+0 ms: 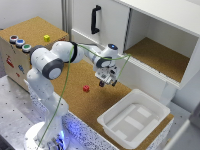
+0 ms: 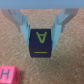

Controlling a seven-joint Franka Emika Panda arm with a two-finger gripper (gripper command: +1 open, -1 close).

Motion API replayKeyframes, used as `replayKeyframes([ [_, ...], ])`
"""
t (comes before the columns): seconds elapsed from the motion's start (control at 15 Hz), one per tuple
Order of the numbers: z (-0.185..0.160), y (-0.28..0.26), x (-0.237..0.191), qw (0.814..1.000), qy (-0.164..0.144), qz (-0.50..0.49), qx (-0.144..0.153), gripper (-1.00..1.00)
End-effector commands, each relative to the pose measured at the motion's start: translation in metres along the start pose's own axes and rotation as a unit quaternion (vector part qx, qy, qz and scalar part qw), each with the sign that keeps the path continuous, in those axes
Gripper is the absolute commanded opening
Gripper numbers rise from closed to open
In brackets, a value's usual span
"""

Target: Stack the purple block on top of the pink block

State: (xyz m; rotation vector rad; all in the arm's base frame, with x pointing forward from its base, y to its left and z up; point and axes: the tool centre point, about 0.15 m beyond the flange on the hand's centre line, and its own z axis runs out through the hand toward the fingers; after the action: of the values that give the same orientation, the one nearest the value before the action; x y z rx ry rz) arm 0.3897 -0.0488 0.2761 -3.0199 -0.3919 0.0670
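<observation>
One purple block — matte cube, yellowish "A" on its face — sits pinched between the gripper fingers above the cork surface. One pink block lies on the cork nearby. One yellow cube rests on the cork-topped box.

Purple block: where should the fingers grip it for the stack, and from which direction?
From straight above, on two opposite flat side faces. In the wrist view the purple block sits square between the fingers, letter face up; that centred hold leaves its underside free to land on the pink block.
</observation>
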Motion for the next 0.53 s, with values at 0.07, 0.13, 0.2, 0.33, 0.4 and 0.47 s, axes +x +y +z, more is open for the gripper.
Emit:
replayKeyframes([
  [0.07, 0.016, -0.046, -0.048, 0.997, 0.064, -0.046, -0.007, -1.0],
  [0.13, 0.017, -0.056, -0.053, 0.997, 0.062, -0.05, -0.017, -1.0],
  [0.2, 0.017, -0.066, -0.058, 0.996, 0.064, -0.05, -0.027, -1.0],
  [0.33, 0.024, -0.081, -0.058, 0.998, 0.055, -0.034, -0.022, -1.0],
  [0.4, 0.027, -0.085, -0.057, 0.998, 0.059, -0.026, -0.018, -1.0],
  [0.47, 0.03, -0.087, -0.052, 0.998, 0.056, -0.016, -0.012, -1.0],
])
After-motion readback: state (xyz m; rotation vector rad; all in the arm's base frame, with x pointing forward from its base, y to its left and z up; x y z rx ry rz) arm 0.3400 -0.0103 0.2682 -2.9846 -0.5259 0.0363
